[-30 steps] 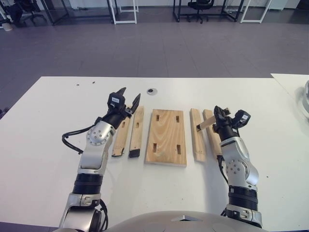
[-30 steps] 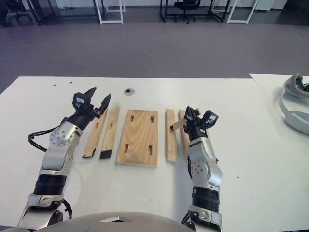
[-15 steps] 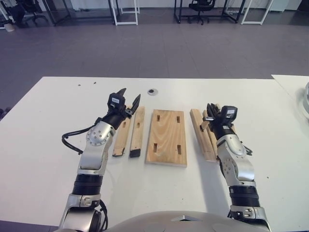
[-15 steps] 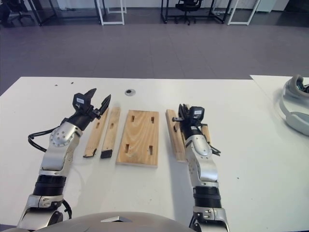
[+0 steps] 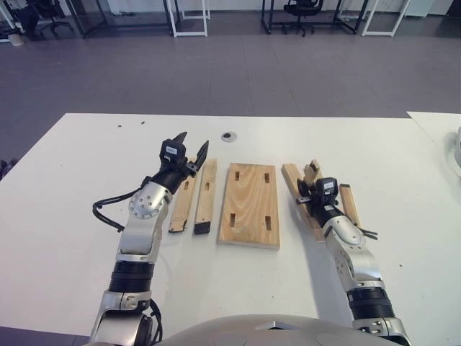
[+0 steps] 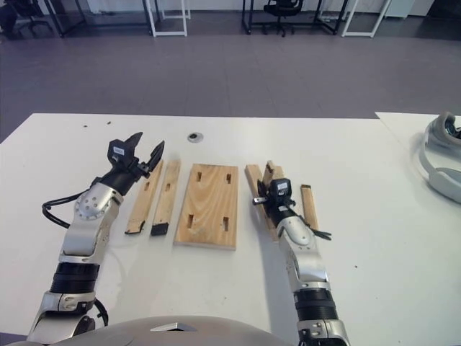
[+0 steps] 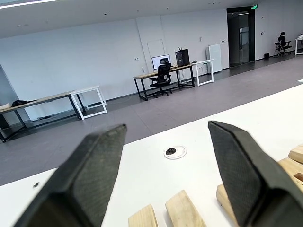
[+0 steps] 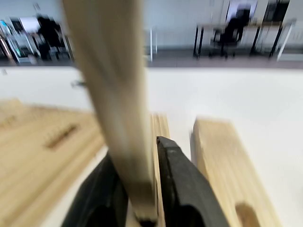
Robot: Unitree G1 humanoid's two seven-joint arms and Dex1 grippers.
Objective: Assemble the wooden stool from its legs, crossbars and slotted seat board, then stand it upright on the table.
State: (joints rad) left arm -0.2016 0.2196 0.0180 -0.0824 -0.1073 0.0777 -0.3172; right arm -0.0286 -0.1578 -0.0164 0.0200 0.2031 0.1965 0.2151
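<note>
**Left eye view.** The slotted seat board (image 5: 250, 205) lies flat on the white table (image 5: 72, 216) with its four slots facing up. Just left of the board two legs lie side by side, an outer leg (image 5: 182, 207) and an inner leg (image 5: 206, 191) whose near end carries a dark cap. The left gripper (image 5: 192, 146) hovers over the far ends of these legs with its fingers spread wide and nothing between them. A small white label (image 5: 171, 150) on its housing bears print too small to read. Beyond the board's far edge a round grommet (image 5: 228, 135) is set into the table.

**Right eye view.** Just right of the board lies a third leg (image 6: 253, 184). The right gripper (image 6: 265, 196) sits over this leg, its fingers closed on a short crossbar (image 6: 271, 173) whose free end rises off the table. A slim bar (image 6: 309, 205) lies flat farther right of the board, apart from the gripper. Well right of the board, on a neighbouring surface, rests a grey-and-white curved device (image 6: 441, 162).

**Left wrist view.** The two dark textured fingers (image 7: 90, 179) stand far apart, with only air between them. Past them are the leg ends, the grommet and a corner of the board (image 7: 296, 153). A green sign (image 7: 254, 6) over a far doorway is too small to read.

**Right wrist view.** The crossbar stands clamped between the black fingers (image 8: 182, 184). The board lies to one side of it, with one of its dark slots showing, and a slotted leg lies to the other.
</note>
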